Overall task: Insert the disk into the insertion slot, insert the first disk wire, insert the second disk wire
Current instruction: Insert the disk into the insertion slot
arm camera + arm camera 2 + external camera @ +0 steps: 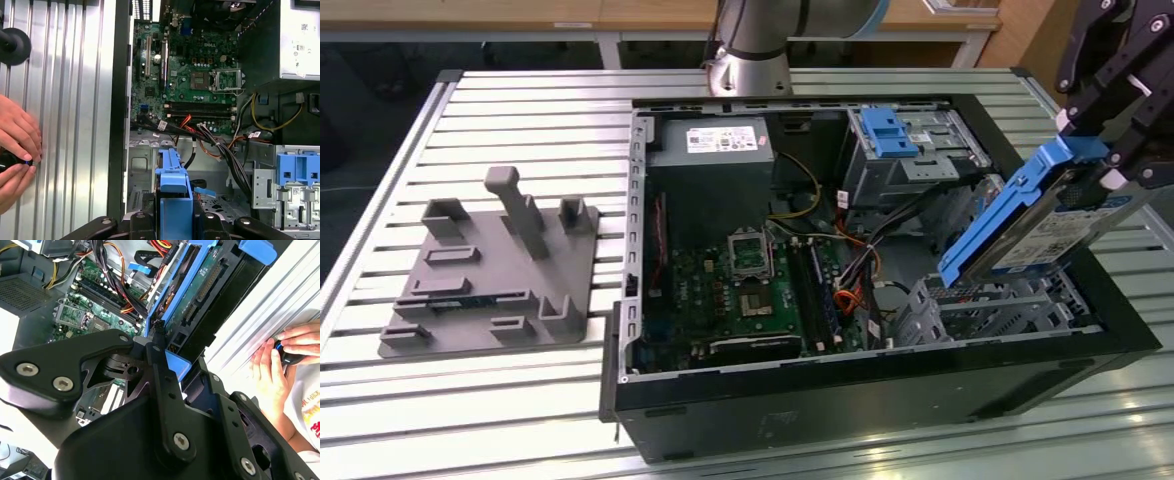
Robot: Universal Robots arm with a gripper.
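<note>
My gripper (1102, 165) is shut on the upper end of the disk (1038, 225), a silver drive in a blue caddy. It holds the disk tilted over the case's front corner at the exterior view's right. The disk's lower end hangs just above the insertion slot (987, 312), a grey perforated metal cage, and I cannot tell if they touch. In the first wrist view the blue caddy (175, 192) is end-on between my fingers (137, 222), with the cage (142, 162) beyond. The disk's underside (200, 292) appears in the second wrist view. Loose cables (854, 272) lie beside the cage.
The open computer case (854, 400) holds a motherboard (734, 290), a power supply (714, 140) and a taller bay with a blue latch (891, 130). A grey fixture (494, 270) stands at the exterior view's left. A person's hands (15, 150) rest on the slatted table beside the case.
</note>
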